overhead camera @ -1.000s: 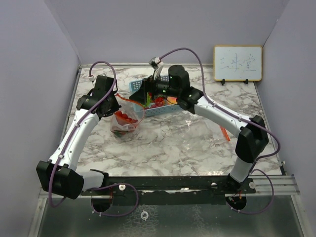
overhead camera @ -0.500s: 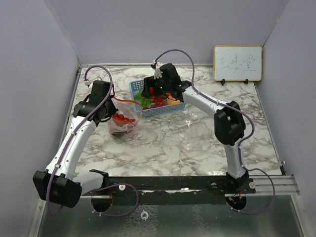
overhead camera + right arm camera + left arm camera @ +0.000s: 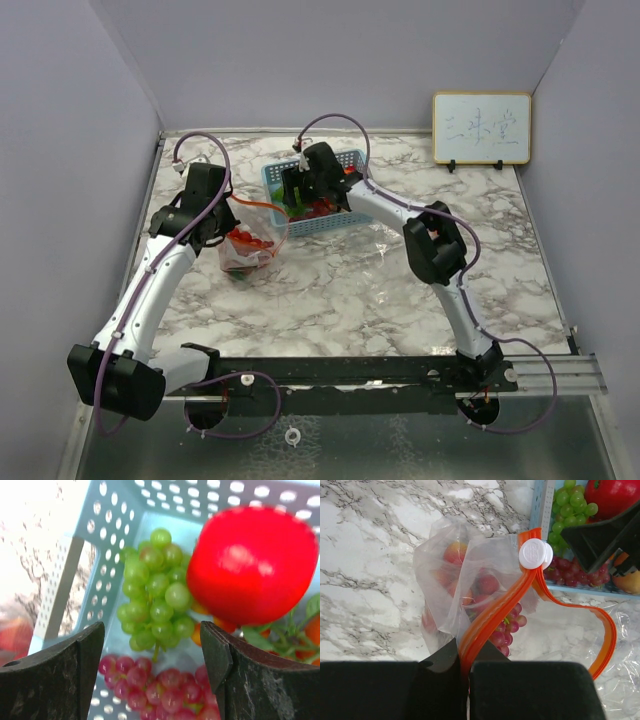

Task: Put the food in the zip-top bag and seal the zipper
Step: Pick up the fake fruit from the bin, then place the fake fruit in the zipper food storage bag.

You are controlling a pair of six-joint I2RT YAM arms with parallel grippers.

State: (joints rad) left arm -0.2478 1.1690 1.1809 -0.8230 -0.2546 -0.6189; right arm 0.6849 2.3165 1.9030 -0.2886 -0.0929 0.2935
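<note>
The clear zip-top bag (image 3: 250,250) (image 3: 455,570) lies left of the blue basket (image 3: 272,178) and holds purple grapes (image 3: 506,627) and a peach (image 3: 454,552). My left gripper (image 3: 222,215) (image 3: 465,655) is shut on the orange-red zipper (image 3: 492,612) near its white slider (image 3: 535,553), holding the mouth up. My right gripper (image 3: 298,195) (image 3: 152,660) is open and hovers in the basket (image 3: 95,545) over green grapes (image 3: 155,597), purple grapes (image 3: 160,692) and a red bell pepper.
A small whiteboard (image 3: 481,128) stands at the back right. Purple walls close in the marble table (image 3: 350,290) on three sides. A crinkled clear plastic sheet (image 3: 405,245) lies right of the basket.
My right gripper has moved down into the basket, the arm folding in. My left arm drew back slightly, still holding the zipper.
</note>
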